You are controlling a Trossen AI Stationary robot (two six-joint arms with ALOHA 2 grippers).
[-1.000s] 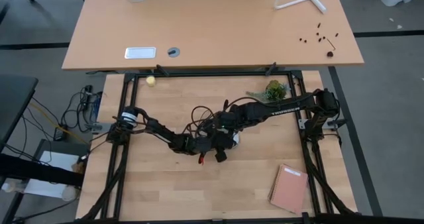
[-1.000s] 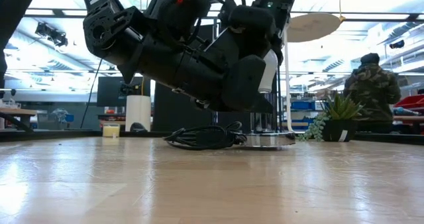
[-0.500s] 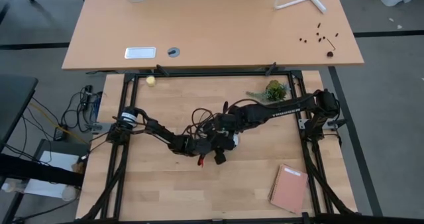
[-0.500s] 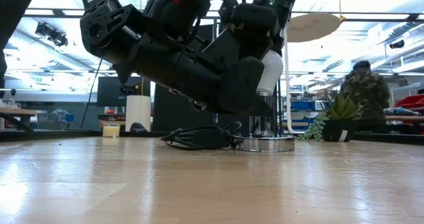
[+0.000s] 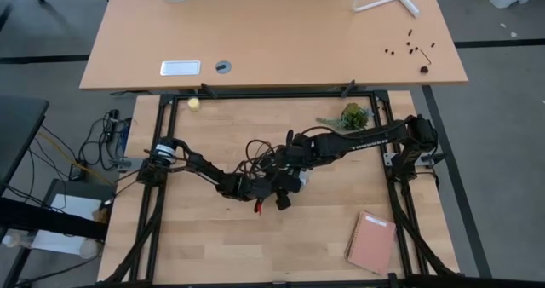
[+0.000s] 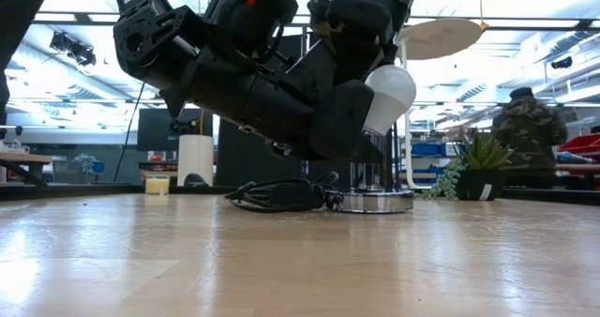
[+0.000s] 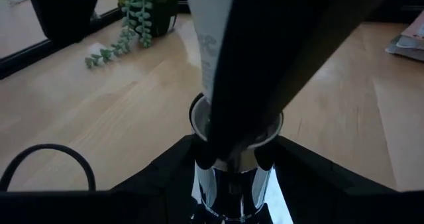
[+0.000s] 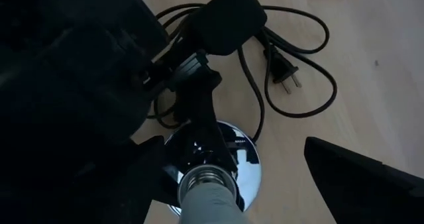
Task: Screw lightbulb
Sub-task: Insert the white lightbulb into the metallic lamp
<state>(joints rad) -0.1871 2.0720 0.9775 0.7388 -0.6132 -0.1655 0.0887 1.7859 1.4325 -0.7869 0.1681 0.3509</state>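
Note:
The white lightbulb stands with its greyish screw base in the cup of a chrome socket. It leans toward the table's right. The socket's stem rises from a round chrome disc that rests on the table, and a black cord lies coiled beside it. My left gripper reaches in from the left, shut on the stem. My right gripper hangs over the bulb, pointing steeply down, open, with a finger on either side. My left gripper pinches the socket's chrome stem between its two fingers, below the cup. The fingers come nearly level from the table's left and lie across the stem. The socket stands upright on its disc. I cannot tell whether my right gripper's near finger touches the bulb.
The cord's plug lies on the wood beyond the disc. A small potted plant stands at the far right, a brown notebook lies at the near right, and a yellowish candle-like cup sits at the far left. A person stands beyond the table.
In the low view much more of the bulb's white globe shows than a second ago, when only a narrow strip of it showed. It now leans toward the table's right. The socket and my left gripper have kept still.

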